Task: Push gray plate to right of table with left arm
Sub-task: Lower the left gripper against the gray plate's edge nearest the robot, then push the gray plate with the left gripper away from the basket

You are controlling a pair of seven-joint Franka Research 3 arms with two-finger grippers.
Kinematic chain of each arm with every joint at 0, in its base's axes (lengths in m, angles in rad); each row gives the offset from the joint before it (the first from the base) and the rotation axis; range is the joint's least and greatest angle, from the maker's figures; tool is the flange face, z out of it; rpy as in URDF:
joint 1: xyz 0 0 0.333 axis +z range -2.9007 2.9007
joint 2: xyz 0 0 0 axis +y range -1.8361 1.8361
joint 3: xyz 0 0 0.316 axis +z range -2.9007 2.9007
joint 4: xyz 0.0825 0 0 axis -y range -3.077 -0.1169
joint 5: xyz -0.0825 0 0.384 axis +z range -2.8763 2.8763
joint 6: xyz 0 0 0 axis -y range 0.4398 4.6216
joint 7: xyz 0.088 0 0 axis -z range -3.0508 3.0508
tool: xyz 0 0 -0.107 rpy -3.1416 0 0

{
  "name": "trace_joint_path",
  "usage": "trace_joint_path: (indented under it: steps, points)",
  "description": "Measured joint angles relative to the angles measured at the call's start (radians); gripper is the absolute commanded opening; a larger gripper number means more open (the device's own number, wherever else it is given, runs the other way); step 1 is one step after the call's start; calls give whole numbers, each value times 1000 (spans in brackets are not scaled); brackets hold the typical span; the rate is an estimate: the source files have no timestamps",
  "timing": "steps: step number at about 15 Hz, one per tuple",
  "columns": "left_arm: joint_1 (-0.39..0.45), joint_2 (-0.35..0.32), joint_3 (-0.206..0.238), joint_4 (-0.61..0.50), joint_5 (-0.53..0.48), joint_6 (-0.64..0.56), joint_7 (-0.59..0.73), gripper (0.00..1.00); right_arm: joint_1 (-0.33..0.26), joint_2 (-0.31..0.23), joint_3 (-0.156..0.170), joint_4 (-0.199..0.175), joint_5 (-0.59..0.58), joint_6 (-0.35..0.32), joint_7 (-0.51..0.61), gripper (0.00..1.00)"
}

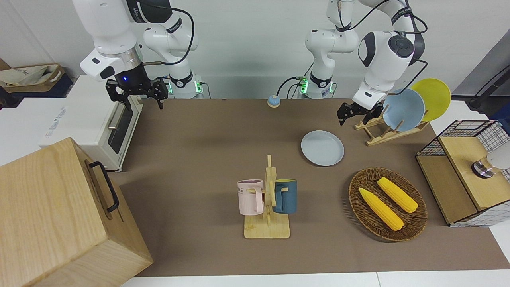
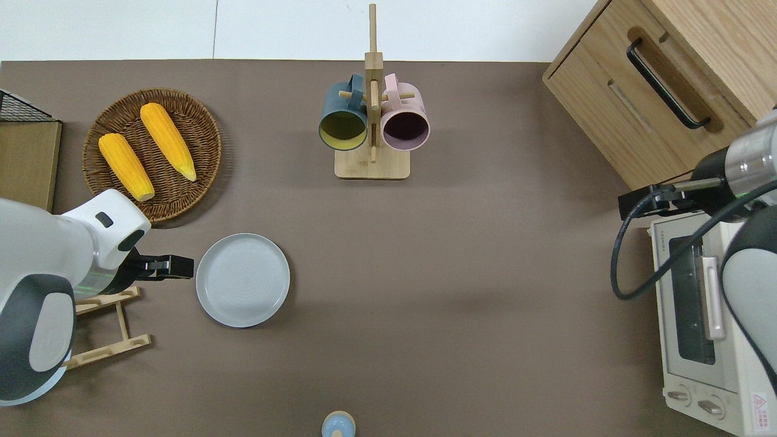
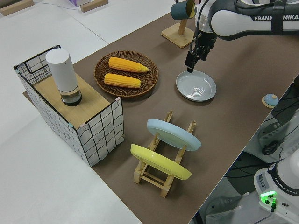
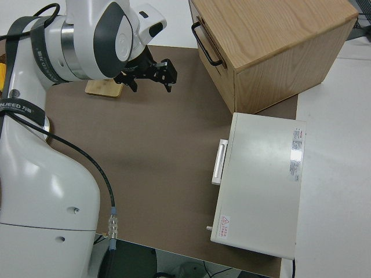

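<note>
I see my left gripper (image 2: 182,267) just beside the gray plate's (image 2: 243,280) rim, toward the left arm's end; its jaws stand wide open. The plate is round, pale and shallow, lying flat on the table (image 2: 461,273), with bare brown mat stretching toward the toaster oven (image 2: 710,328). The right arm is parked.

The table (image 2: 473,291) carries the gray plate (image 2: 243,280), corn basket (image 2: 153,155), mug stand (image 2: 372,162), plate rack (image 2: 109,331), toaster oven (image 2: 710,328).
</note>
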Motion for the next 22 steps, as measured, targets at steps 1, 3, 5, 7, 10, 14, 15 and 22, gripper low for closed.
trace_joint_path:
  steps: [1, 3, 5, 7, 10, 14, 15, 22]
  points:
    - [0, -3, 0, -16, 0, 18, 0, 993, 0, 0, 0, 0, 0, 0, 0, 983]
    - [0, -9, 1, -63, 0, 75, 0, 993, 0, 0, 0, 0, 0, 0, 0, 983]
    - [0, -10, 2, -114, 0, 139, 0, 993, 0, 0, 0, 0, 0, 0, 0, 983]
    - [0, -10, 2, -160, 0, 198, 0, 993, 0, 0, 0, 0, 0, 0, 0, 983]
    - [0, -9, 2, -239, 0, 302, 0, 993, 0, 0, 0, 0, 0, 0, 0, 983]
    - [0, 10, 2, -330, 0, 429, 0, 993, 0, 0, 0, 0, 0, 0, 0, 983]
    - [0, 22, 2, -350, 0, 464, 0, 993, 0, 0, 0, 0, 0, 0, 0, 983]
    - [1, 79, 2, -379, 0, 535, 0, 975, 0, 0, 0, 0, 0, 0, 0, 983]
